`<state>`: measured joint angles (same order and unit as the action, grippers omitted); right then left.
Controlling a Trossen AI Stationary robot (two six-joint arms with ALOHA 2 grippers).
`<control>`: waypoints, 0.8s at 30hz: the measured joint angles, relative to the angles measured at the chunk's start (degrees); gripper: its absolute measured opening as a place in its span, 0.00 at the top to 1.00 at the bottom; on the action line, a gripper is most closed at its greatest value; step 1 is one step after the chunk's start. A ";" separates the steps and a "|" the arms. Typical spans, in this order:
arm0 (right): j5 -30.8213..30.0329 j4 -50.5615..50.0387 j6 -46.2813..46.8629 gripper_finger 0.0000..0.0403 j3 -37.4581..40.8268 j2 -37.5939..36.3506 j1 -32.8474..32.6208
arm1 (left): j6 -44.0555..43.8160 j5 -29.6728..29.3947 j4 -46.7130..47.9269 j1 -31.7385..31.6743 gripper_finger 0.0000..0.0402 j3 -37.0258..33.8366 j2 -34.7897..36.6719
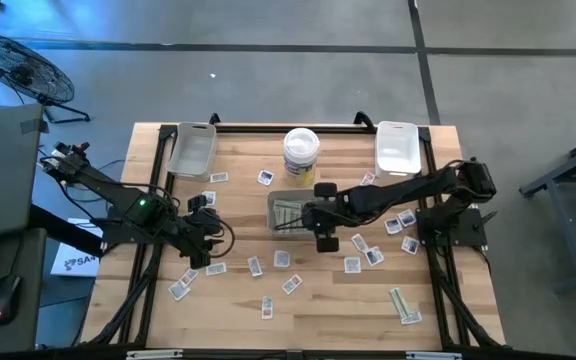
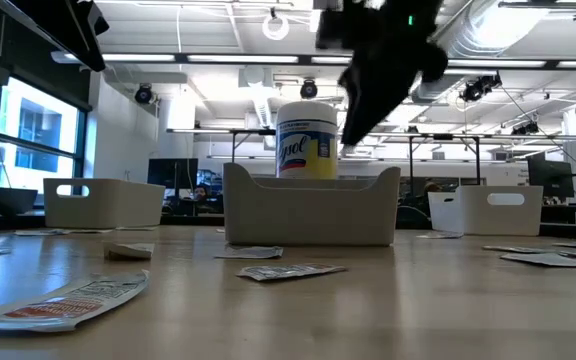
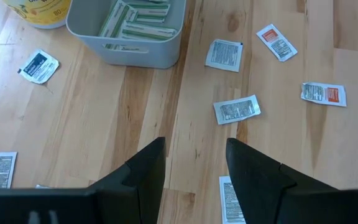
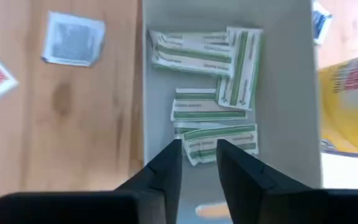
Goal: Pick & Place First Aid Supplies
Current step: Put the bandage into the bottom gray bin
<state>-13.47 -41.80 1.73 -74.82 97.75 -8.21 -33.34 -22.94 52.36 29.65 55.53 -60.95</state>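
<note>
On the wooden table [image 1: 318,300] a grey tray [image 1: 286,213] sits mid-table before a tub [image 1: 301,153]. Above the tray the right gripper [image 4: 197,155] hangs, fingers slightly parted, empty. Left gripper [image 3: 194,165] spread, empty. Green-striped strips [image 4: 207,81] lie inside; square packets [image 3: 236,109] scatter around.

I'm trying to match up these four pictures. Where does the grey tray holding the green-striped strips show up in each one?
High view: grey tray at table centre, just below the yellow-labelled tub.
Low view: tray in the middle, front wall facing us, contents hidden.
Left wrist view: tray at top.
Right wrist view: tray fills the centre, strips visible.
Shared landmark: the tub, beside the tray in every view.
</note>
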 joint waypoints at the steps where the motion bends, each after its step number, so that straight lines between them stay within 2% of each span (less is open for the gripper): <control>1: -0.21 -2.26 1.05 0.74 -1.86 -0.02 -1.20 | 0.00 0.00 0.00 -0.02 0.59 0.00 0.00; 6: -0.07 -13.76 9.85 0.73 -9.87 -0.10 -9.71 | 0.02 0.00 0.00 -0.02 0.59 0.00 0.00; 10: -0.05 -21.10 20.91 0.75 -11.76 -0.15 -18.05 | 0.00 0.00 0.00 0.00 0.59 0.00 0.00; 14: 3.08 -23.86 30.64 0.78 -9.21 -0.13 -26.63 | 0.01 0.00 0.00 -0.02 0.59 0.00 0.00; 18: 8.07 -21.92 40.64 0.80 -4.76 -0.13 -33.97 | 0.02 0.00 0.00 -0.02 0.59 0.00 0.00; 24: 13.36 -17.77 56.01 0.82 4.47 -0.13 -41.12 | 0.02 0.00 0.00 -0.02 0.59 0.00 0.00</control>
<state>-0.12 -59.57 57.74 -70.35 97.62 -49.32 -33.32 -22.94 52.36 29.63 55.53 -60.95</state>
